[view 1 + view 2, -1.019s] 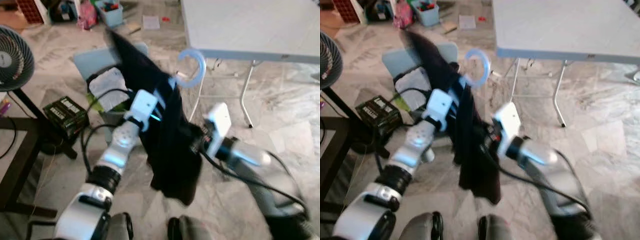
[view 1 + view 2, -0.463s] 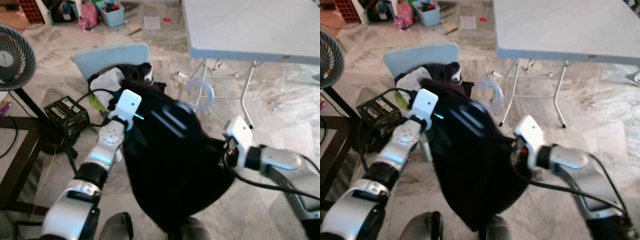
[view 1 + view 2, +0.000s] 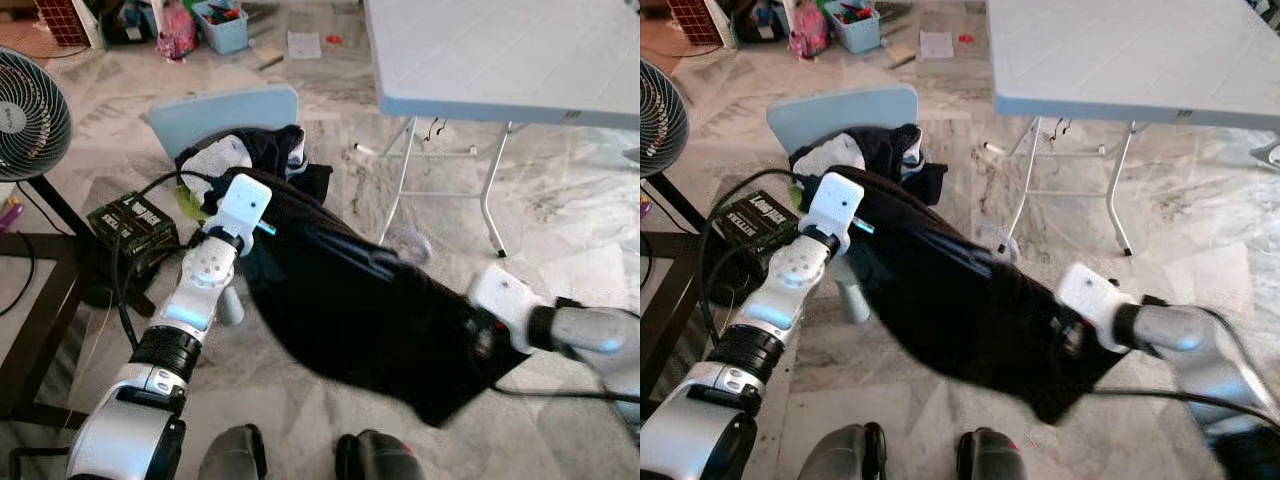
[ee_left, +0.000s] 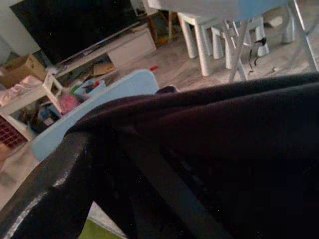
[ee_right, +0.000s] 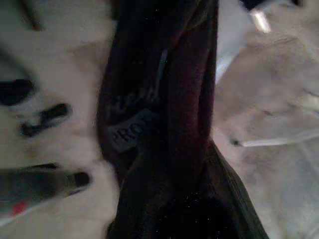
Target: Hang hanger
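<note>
Between the two grippers a black garment (image 3: 370,310) stretches out above the marble floor (image 3: 560,250), with the pale blue hook of the hanger (image 3: 408,243) blurred at its upper edge. The left gripper (image 3: 262,232) at one end and the right gripper (image 3: 478,335) at the other are closed on the cloth. Behind the left arm stands a light blue chair (image 3: 215,112) piled with clothes (image 3: 240,158), near a white folding table (image 3: 500,50).

Garment (image 3: 370,310) blocks front (table (image 3: 500,50) beyond).
</note>
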